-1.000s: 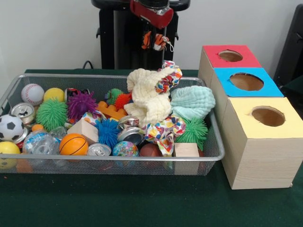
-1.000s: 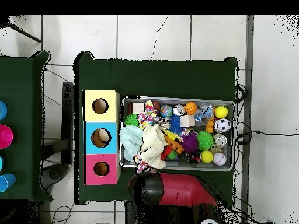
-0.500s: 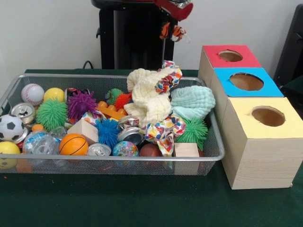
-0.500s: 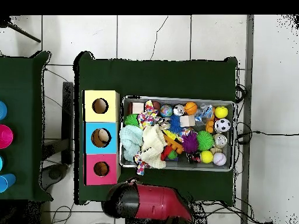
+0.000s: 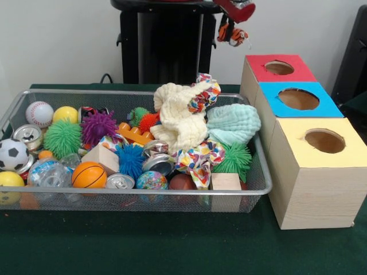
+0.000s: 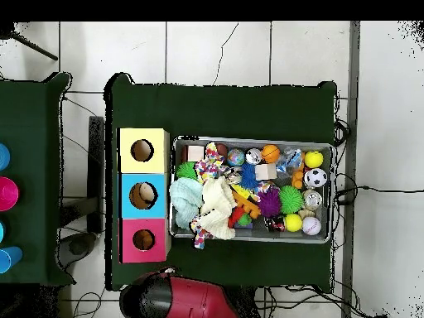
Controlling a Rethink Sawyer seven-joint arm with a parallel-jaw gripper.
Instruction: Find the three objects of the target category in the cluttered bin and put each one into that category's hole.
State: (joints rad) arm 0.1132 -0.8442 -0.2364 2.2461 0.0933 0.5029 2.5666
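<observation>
From the front, my gripper (image 5: 231, 24) hangs at the top edge, closed on a small orange striped plush toy (image 5: 232, 35) that dangles downward, up in open air behind the wire basket (image 5: 261, 166) and just left of the red-topped box's hole (image 5: 279, 67). Cloths (image 5: 182, 117) heap up at the basket's right end. From overhead, only my red arm (image 6: 186, 300) shows, below the red box (image 6: 143, 241), clear of the basket rim (image 6: 248, 239).

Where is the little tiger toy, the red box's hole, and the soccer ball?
tiger toy (image 5: 232, 35): front view, on its striped orange body, hanging under the gripper.
red box's hole (image 5: 279, 67): front view, inside the round opening.
soccer ball (image 5: 12, 154): front view, its white middle.
</observation>
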